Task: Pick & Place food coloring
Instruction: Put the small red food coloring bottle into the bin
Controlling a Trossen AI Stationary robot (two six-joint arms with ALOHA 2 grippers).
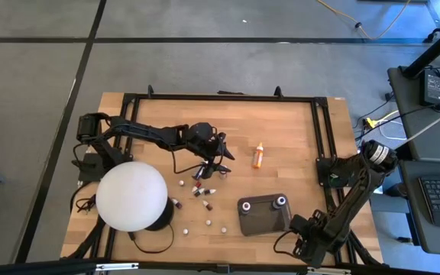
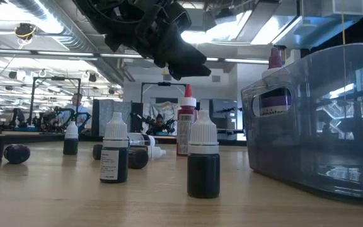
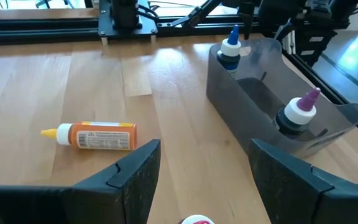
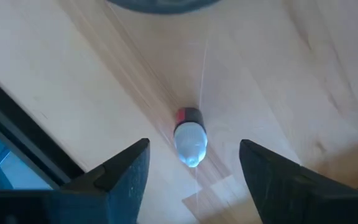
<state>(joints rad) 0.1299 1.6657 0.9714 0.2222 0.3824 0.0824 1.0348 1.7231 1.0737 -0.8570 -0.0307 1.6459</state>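
Note:
Several tiny food coloring bottles (image 1: pixel 199 186) stand or lie on the wooden table near its middle. A longer orange bottle (image 3: pixel 95 135) lies on its side farther right. My left gripper (image 3: pixel 207 180) hangs open above the cluster, holding nothing. Two more bottles (image 3: pixel 230 51) (image 3: pixel 298 112) stand upright in the dark grey tray (image 1: pixel 264 216). My right gripper (image 4: pixel 192 147) points down at the near right, open. Its fingers stand to either side of, and above, one small red bottle with a white cap (image 4: pixel 188 134) standing on the wood.
A big white dome (image 1: pixel 132 196) stands at the near left. The black frame rail (image 4: pixel 17 124) runs close beside the bottle under my right gripper. In the low view, dark and red bottles (image 2: pixel 203 161) (image 2: pixel 186 126) stand to the left of the tray.

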